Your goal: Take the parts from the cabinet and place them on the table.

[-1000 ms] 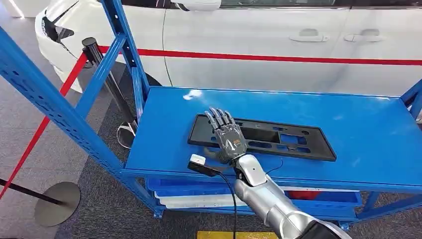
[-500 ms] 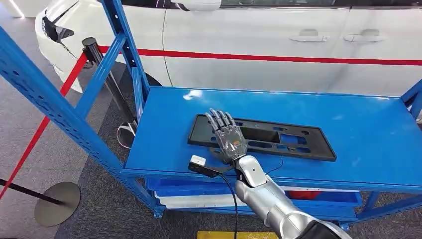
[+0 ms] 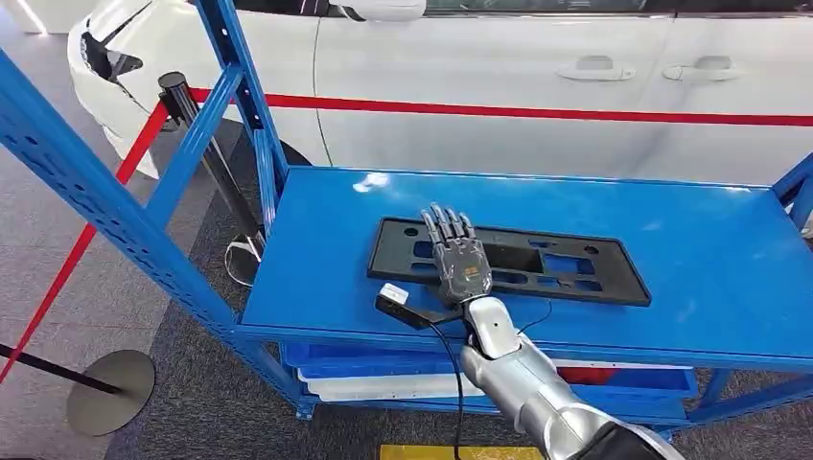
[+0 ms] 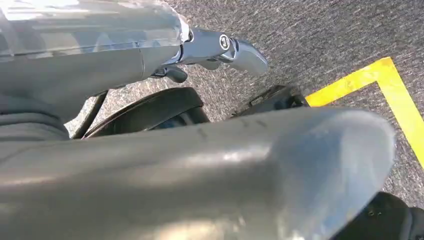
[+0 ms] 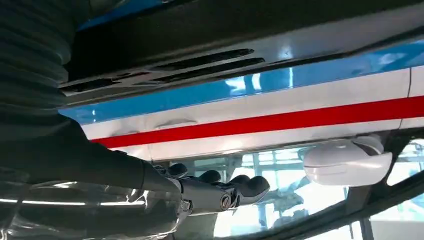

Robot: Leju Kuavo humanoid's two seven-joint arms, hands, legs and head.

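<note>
A long black plastic panel [image 3: 575, 273] with several cut-outs lies flat on the blue shelf top [image 3: 729, 249]. My right hand [image 3: 458, 254] rests palm-down on its left half, fingers straight and together, pointing toward the car. It grips nothing. In the right wrist view the same hand's fingers [image 5: 220, 192] stretch out along the dark panel [image 5: 200, 30]. My left hand [image 4: 220, 47] hangs over grey carpet beside my body, its fingers loosely extended with nothing in them.
A white car [image 3: 499, 67] with a red barrier belt in front of it stands just behind the shelf. Blue uprights [image 3: 86, 192] rise at the left. A black stanchion [image 3: 177, 91] with red belt stands on the left. A white tray [image 3: 374, 386] sits on the lower shelf. Yellow floor tape [image 4: 395, 95] marks the carpet.
My right hand has shifted to the right and a little farther over the panel. The panel itself has slid slightly to the right under it.
</note>
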